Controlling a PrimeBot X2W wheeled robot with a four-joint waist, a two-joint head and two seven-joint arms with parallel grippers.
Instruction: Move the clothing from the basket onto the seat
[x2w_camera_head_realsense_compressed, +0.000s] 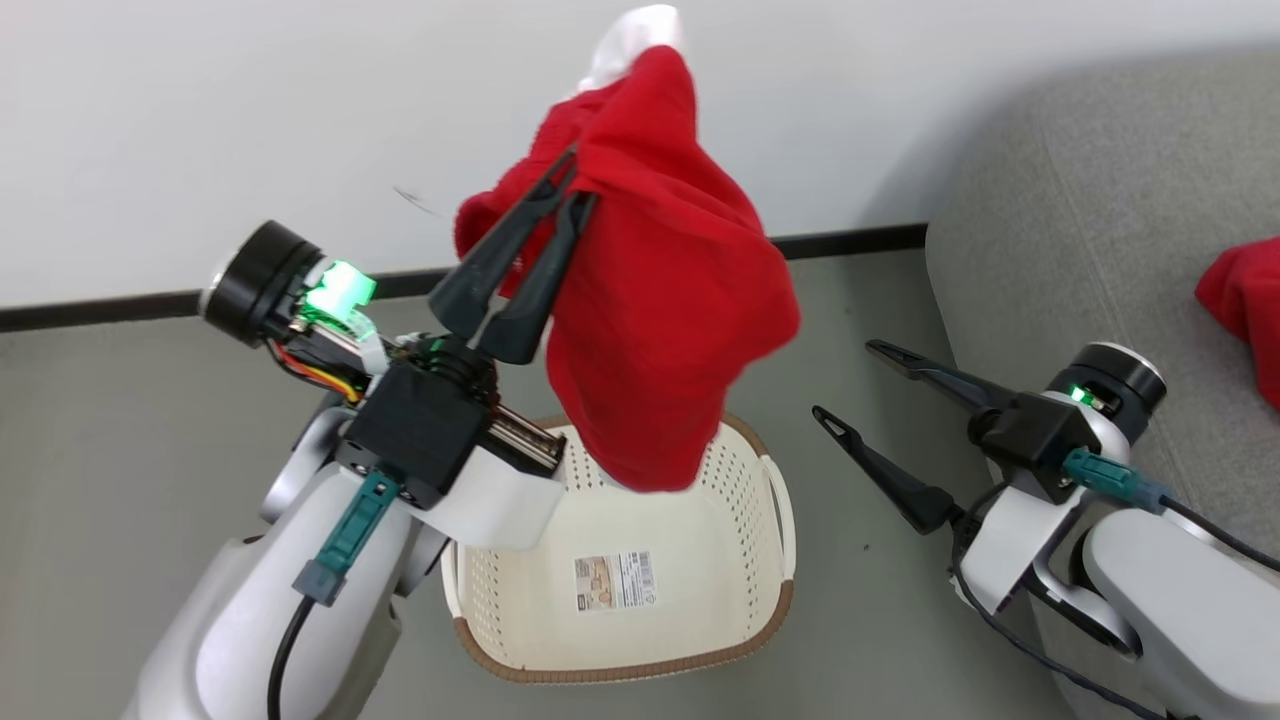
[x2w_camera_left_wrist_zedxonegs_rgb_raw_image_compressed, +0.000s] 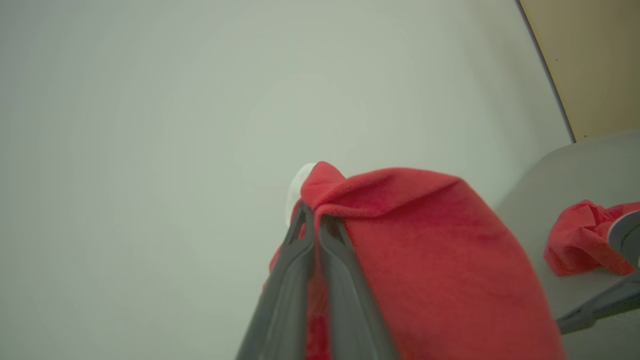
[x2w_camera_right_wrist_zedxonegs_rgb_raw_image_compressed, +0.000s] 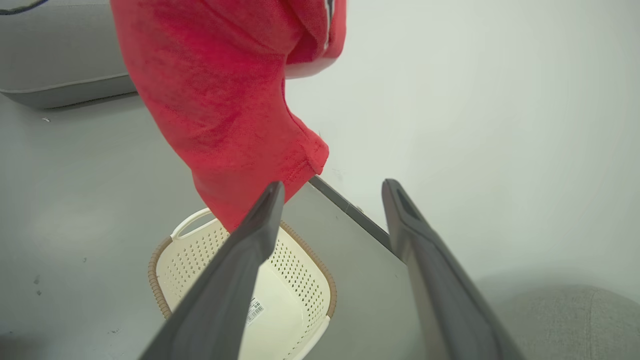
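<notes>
Red fleece up in the air! Head view first: the left pincer (x2w_camera_head_realsense_compressed: 575, 195) is clamped tight on a fold of the red garment (x2w_camera_head_realsense_compressed: 660, 330), fingers (x2w_camera_head_realsense_compressed: 490, 265) pressed together. The cloth drapes down from the tips, with a white cuff (x2w_camera_head_realsense_compressed: 635, 40) poking up beyond them. Its lowest hem hangs just above the far rim of the basket (x2w_camera_head_realsense_compressed: 720, 600), which sits on the floor (x2w_camera_head_realsense_compressed: 120, 450) below that pincer's wrist. What shows of the basket's inside looks bare, just the label sticker (x2w_camera_head_realsense_compressed: 614, 582). On the other side the right pincer (x2w_camera_head_realsense_compressed: 844, 378) stands wide and holds nothing, aimed towards the hanging cloth and well apart from it. Behind its wrist is the grey seat (x2w_camera_head_realsense_compressed: 1080, 200), and a second red garment (x2w_camera_head_realsense_compressed: 1245, 300) is lying on it.

Left wrist view: the two fingers meet at the tips with red cloth squeezed between them, and the garment falls away to one side. Beyond, the second piece rests on the seat.

Right wrist view: spread fingers, nothing between them. Ahead of the tips the garment dangles over the basket, clear of it.

My read: one piece delivered, one lifted out and in carry. Left to do: swing it across to the seat and let go.
</notes>
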